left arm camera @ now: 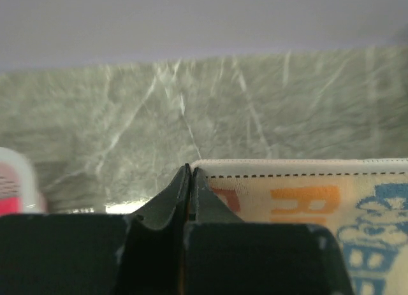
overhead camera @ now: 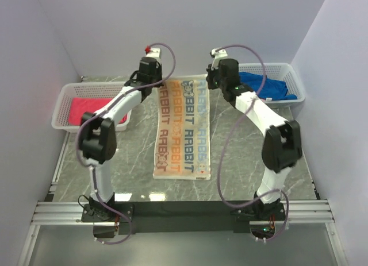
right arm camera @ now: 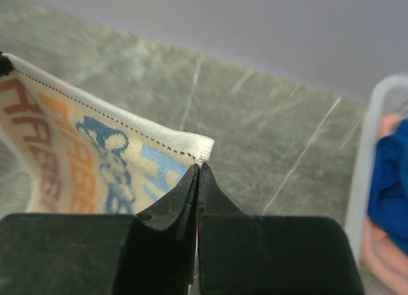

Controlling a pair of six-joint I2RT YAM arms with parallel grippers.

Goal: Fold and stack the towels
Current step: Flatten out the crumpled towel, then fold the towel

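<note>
The printed orange and blue towel (overhead camera: 183,128) with block letters lies lengthwise down the middle of the table, its far end lifted. My left gripper (overhead camera: 159,82) is shut on its far left corner (left arm camera: 204,167); my right gripper (overhead camera: 210,80) is shut on its far right corner (right arm camera: 201,148). In both wrist views the jaws pinch the white hem. A pink-red towel (overhead camera: 86,110) lies in the left basket. A deep blue towel (overhead camera: 265,87) sits in the right basket, over a salmon-peach one (right arm camera: 382,244).
A white mesh basket (overhead camera: 62,111) stands at the left edge of the marble table and another white basket (overhead camera: 293,76) at the back right. Purple walls close in the back and both sides. A black rail (overhead camera: 184,209) runs along the near edge.
</note>
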